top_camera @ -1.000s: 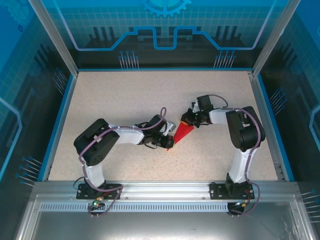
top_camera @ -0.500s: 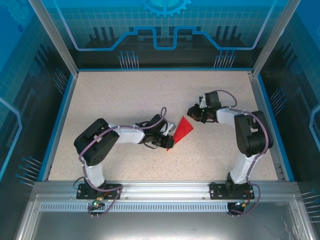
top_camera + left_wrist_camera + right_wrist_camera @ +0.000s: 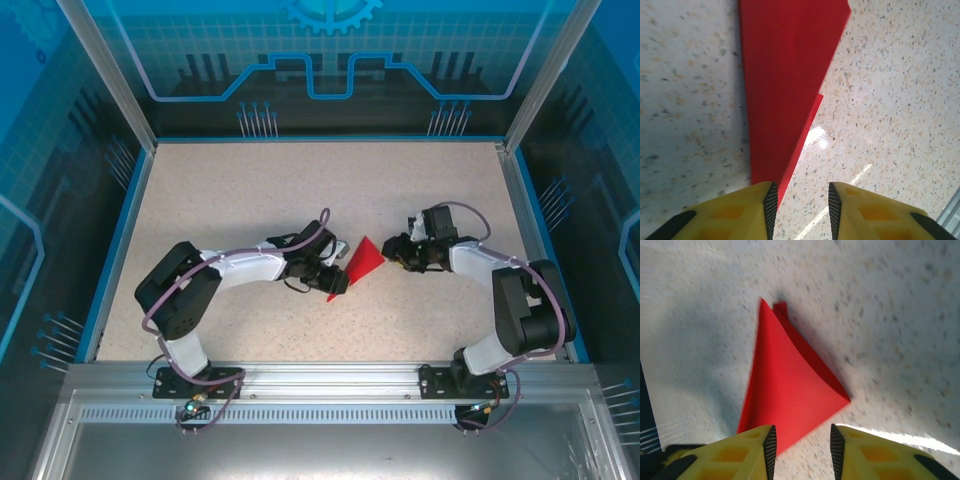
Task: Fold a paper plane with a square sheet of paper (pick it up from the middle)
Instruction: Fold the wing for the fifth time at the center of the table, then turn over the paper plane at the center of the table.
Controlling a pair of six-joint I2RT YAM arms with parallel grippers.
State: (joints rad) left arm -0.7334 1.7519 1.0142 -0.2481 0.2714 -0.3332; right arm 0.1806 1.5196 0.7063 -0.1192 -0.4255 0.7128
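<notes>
Both my left tool [image 3: 800,192] and right tool [image 3: 801,435] stand open, holding nothing. The paper plane [image 3: 785,75] lies on the desk [image 3: 250,200] between them, nose by my left tool. I think the folding isn't done yet; next I close my left tool again.

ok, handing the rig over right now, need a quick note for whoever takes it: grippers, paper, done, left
Left gripper: open, holding nothing, at the narrow tip of the bright red folded paper plane.
Right gripper: open, holding nothing, at its wide end.
Plane lies on the speckled table between them.
Done: sheet folded into a pointed dart.
Left: probably little; check the creases, one flap seems to lift.
</notes>
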